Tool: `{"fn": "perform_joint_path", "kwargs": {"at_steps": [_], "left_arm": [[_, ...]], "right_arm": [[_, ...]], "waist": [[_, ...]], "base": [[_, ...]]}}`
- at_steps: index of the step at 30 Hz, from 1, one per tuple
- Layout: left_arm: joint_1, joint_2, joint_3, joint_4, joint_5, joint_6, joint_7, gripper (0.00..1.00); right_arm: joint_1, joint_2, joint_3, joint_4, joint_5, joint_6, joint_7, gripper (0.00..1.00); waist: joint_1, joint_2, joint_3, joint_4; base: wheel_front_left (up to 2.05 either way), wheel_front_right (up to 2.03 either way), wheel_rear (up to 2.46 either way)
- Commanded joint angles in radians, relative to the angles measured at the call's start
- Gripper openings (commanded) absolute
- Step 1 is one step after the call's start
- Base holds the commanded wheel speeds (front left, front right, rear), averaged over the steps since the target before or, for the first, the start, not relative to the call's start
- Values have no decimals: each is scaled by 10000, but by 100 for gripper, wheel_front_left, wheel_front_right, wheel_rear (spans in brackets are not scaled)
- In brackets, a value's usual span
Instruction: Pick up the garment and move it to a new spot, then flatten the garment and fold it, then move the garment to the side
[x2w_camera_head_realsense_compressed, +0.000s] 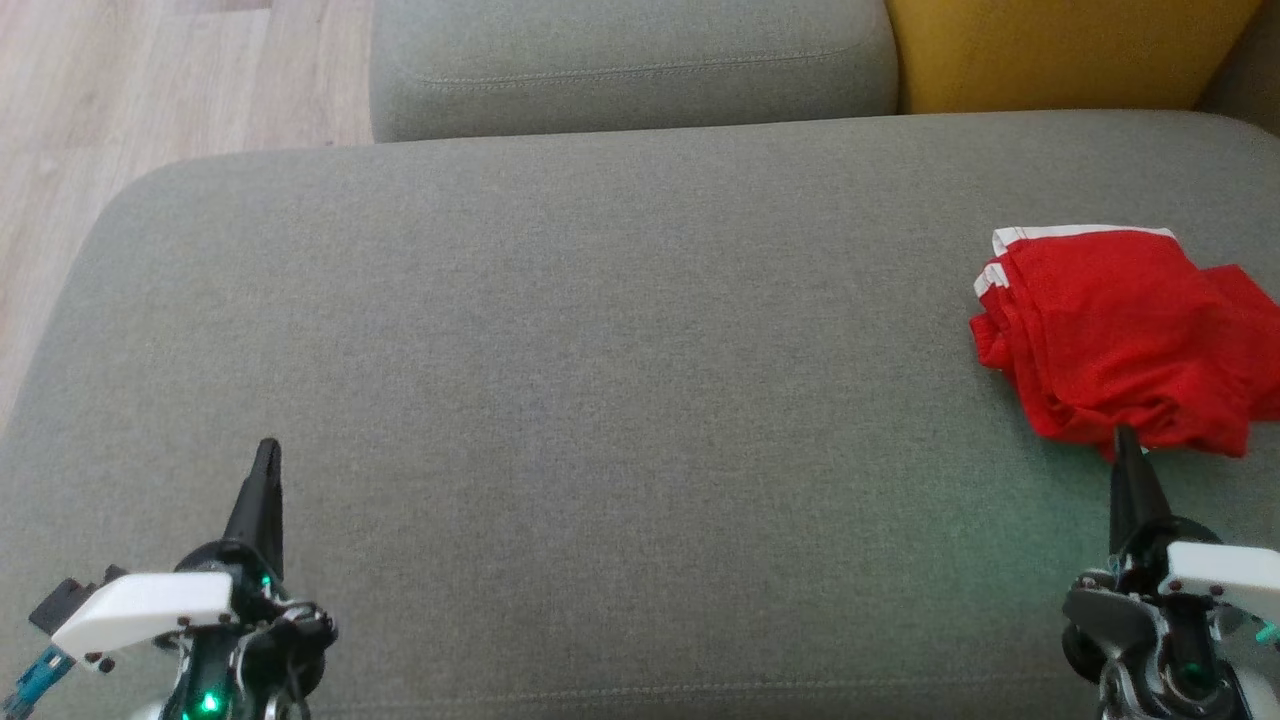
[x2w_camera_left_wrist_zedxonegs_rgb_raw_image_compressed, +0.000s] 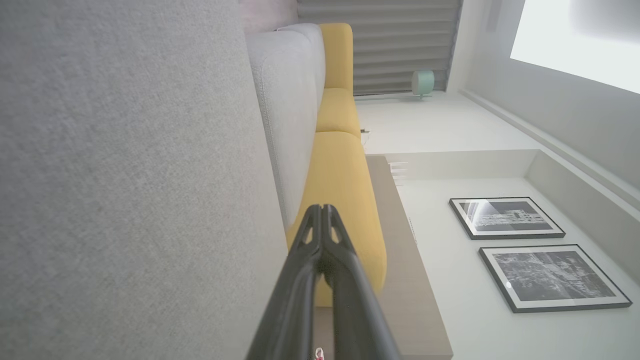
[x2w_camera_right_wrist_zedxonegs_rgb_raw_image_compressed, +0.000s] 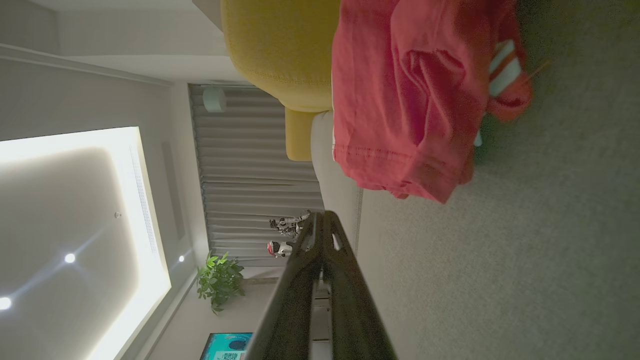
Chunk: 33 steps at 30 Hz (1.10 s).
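Left gripper (x2w_camera_head_realsense_compressed: 267, 448) was seen at the near left of the grey sofa seat (x2w_camera_head_realsense_compressed: 600, 350). Its two dark fingers (x2w_camera_left_wrist_zedxonegs_rgb_raw_image_compressed: 295, 295) were pressed together right to the tips, and nothing was held between them. Whether the tips rested on the fabric could not be told.

At the near right, the right gripper (x2w_camera_head_realsense_compressed: 1125, 437) was likewise found fully closed and empty, its fingers (x2w_camera_right_wrist_zedxonegs_rgb_raw_image_compressed: 350, 300) meeting at the tips. It was pointed at the near edge of the garment (x2w_camera_head_realsense_compressed: 1110, 330). In the head view the tip was set against the hem, while in the right wrist view a strip of seat was shown between tip and cloth, so contact could not be settled.

The garment, red with white stripes at its far left corner, was laid in a loosely folded, bunched heap at the right side of the seat, partly cut off by the picture's right edge. A yellow cushion (x2w_camera_head_realsense_compressed: 1050, 50) was placed beyond it at the far right, and a wooden floor (x2w_camera_head_realsense_compressed: 150, 80) was seen at the far left.

A teal screen (x2w_camera_right_wrist_zedxonegs_rgb_raw_image_compressed: 227, 346) with a square code was noted in the right wrist view, too small to be read. Two framed pictures (x2w_camera_left_wrist_zedxonegs_rgb_raw_image_compressed: 505, 217) were shown in the left wrist view, with no legible writing made out.
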Motion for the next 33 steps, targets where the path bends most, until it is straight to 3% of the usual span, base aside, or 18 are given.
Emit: {"fn": "perform_joint_path", "kwargs": {"at_steps": [1,33], "left_arm": [[-591,48,409,-276,-248,-103,92,0],[-629,-42,561,-251,-462,-150,205,0]], "right_arm": [[-598,-103,189,-280,308,-7,57,0],[-637,-104,185,-234,608,-7,61,0]], "waist": [[0,0,3,-7],[0,0,9,-26]], "base": [[0,0,0],[0,0,0]]}}
